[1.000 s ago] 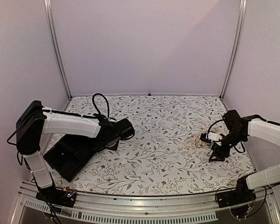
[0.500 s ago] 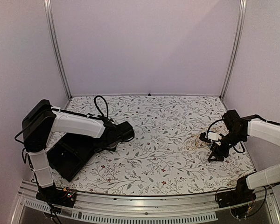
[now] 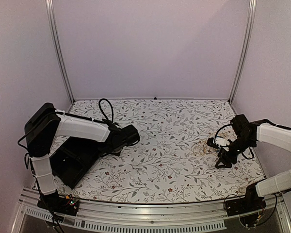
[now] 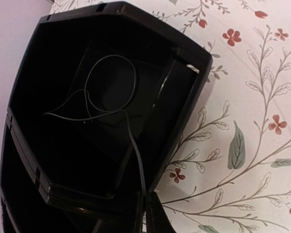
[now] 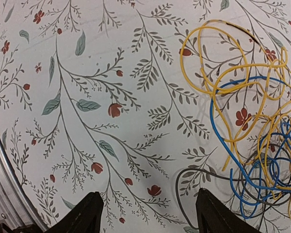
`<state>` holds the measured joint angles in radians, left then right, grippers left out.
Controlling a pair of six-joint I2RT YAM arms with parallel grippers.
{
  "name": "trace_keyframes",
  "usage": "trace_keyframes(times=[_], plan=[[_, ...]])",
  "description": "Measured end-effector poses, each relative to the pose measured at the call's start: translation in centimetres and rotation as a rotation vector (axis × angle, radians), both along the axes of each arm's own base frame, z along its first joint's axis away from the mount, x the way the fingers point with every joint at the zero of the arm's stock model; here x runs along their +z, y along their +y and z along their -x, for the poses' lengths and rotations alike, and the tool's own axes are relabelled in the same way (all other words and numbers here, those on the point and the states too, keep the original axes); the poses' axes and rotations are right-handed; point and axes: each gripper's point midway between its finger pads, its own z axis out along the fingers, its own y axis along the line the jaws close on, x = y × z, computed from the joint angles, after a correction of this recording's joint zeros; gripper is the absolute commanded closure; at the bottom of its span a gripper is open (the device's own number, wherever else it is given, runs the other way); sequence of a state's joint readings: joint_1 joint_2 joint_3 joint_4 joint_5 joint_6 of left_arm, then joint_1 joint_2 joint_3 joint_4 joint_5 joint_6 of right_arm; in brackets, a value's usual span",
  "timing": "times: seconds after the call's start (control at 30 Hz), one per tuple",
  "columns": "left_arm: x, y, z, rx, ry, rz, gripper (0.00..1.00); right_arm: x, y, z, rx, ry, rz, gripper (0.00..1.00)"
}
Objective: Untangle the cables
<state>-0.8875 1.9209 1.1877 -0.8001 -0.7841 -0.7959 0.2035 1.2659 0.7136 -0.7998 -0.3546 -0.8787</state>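
A thin black cable lies looped inside a black box and runs down into my left gripper, which is shut on it at the box's near rim. In the top view that gripper is hidden under the left wrist beside the box. The other cables form a tangle at the right: yellow, blue and a dark strand. My right gripper hovers open just left of that tangle, with tablecloth and a bend of the dark strand between its fingers; in the top view it is beside the tangle.
The floral tablecloth covers the table. Purple walls with metal posts close in the back and sides. A metal rail runs along the near edge. Thick black arm cables loop off both wrists.
My left gripper has closed, and the left arm's shoulder has shifted right and risen a little. The right arm has barely moved.
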Motion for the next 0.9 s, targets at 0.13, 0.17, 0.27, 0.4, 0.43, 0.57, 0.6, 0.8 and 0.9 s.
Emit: trace_keyframes(times=[0.13,0.17,0.27,0.4,0.43,0.57,0.6,0.8,0.9], plan=[[0.5,0.0,-0.6,-0.007,-0.013,-0.009,1.0,0.0,0.1,0.0,0.0,0.001,-0.003,0.3],[0.7,0.0,-0.8,-0.009,-0.015,-0.011,1.0,0.0,0.1,0.0,-0.001,0.002,-0.005,0.3],[1.5,0.4,-1.3,-0.012,-0.027,-0.021,1.0,0.1,0.3,0.0,0.001,0.002,-0.014,0.3],[2.5,1.7,-2.6,0.005,-0.044,-0.025,1.0,0.2,0.5,-0.1,0.004,-0.004,-0.026,0.3],[2.7,2.1,-2.9,0.01,-0.048,-0.024,1.0,0.2,0.6,-0.1,0.003,-0.005,-0.027,0.3],[3.9,3.5,-4.9,0.026,-0.082,-0.004,1.0,0.3,0.7,-0.2,-0.002,-0.007,-0.035,0.31],[4.2,3.7,-5.5,0.029,-0.091,0.006,1.0,0.3,0.7,-0.3,-0.004,-0.007,-0.037,0.31],[5.1,4.5,-8.2,0.023,-0.139,0.048,1.0,0.4,0.9,-0.2,-0.007,-0.002,-0.052,0.31],[5.3,4.7,-8.9,0.017,-0.152,0.054,1.0,0.3,1.0,-0.2,-0.008,0.0,-0.054,0.31]])
